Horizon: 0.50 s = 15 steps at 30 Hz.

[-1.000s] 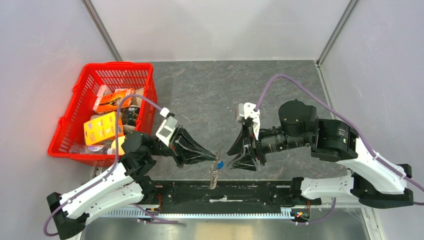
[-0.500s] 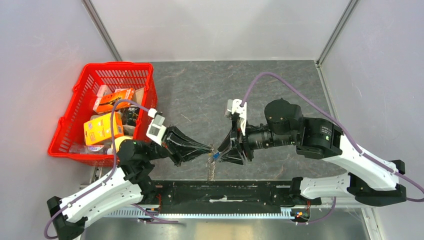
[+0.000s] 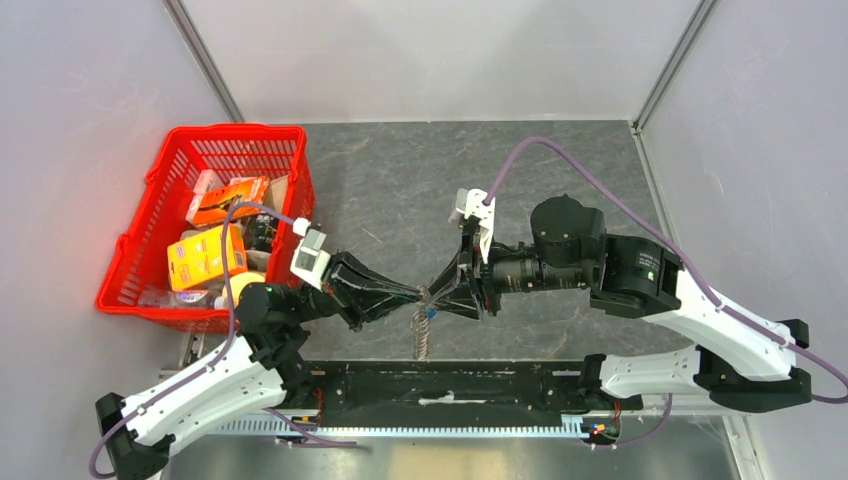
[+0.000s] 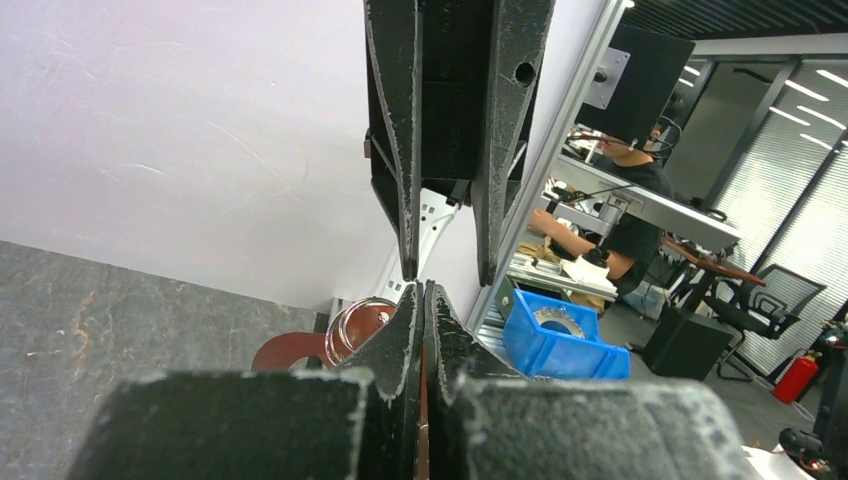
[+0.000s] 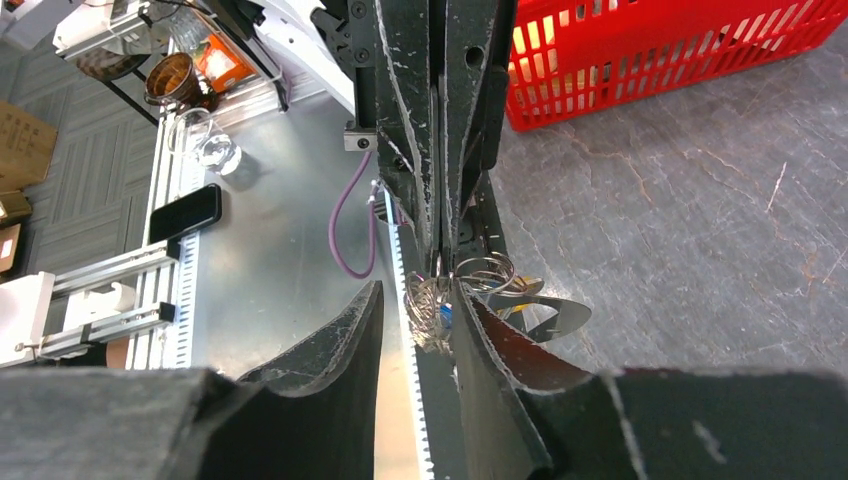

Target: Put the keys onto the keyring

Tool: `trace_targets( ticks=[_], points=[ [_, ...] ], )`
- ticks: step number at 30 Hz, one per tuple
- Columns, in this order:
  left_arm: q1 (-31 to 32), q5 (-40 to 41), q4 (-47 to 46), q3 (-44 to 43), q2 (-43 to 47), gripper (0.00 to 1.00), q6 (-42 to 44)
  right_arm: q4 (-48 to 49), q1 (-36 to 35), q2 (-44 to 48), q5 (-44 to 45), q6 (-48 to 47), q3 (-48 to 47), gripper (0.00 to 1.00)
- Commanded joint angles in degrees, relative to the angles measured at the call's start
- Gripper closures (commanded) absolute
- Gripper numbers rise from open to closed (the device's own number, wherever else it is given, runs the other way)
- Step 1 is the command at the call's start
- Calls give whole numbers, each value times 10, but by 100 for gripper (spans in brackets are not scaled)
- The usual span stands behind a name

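Observation:
My left gripper point(image 3: 420, 293) is shut on the keyring and holds it above the table's near edge. In the left wrist view point(image 4: 425, 287) its jaws are pressed together, with a silver ring point(image 4: 352, 318) just to their left. The silver link chain point(image 3: 425, 335) dangles below. My right gripper point(image 3: 442, 293) is open and meets the left tip-to-tip. In the right wrist view point(image 5: 417, 287) the ring cluster point(image 5: 428, 300) and the blue key point(image 5: 445, 316) hang between its open fingers. The grey curved loop point(image 5: 555, 318) lies beyond the right finger. The yellow-gold key is not clearly seen.
A red basket point(image 3: 130, 262) full of boxes stands at the left and shows in the right wrist view point(image 5: 650, 60). A black rail point(image 3: 450, 385) runs along the near edge under the chain. Grey walls close in the table.
My right gripper has moved left until its open fingers reach the left gripper's tip. The left gripper has shifted slightly left with the keyring. The blue key still shows from above.

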<state>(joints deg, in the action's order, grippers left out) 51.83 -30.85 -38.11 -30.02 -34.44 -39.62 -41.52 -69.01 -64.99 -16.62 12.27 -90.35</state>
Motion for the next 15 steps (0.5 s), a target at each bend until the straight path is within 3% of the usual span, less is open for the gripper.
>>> trace_targets(
  ticks=[1, 15],
  points=[
    [-1, 24, -47, -2, 5, 98, -21, 33, -2, 0, 3, 2, 0, 62],
    [-1, 52, -90, 16, 12, 98, -45, 42, -2, -7, 18, 2, 3, 69]
  ],
)
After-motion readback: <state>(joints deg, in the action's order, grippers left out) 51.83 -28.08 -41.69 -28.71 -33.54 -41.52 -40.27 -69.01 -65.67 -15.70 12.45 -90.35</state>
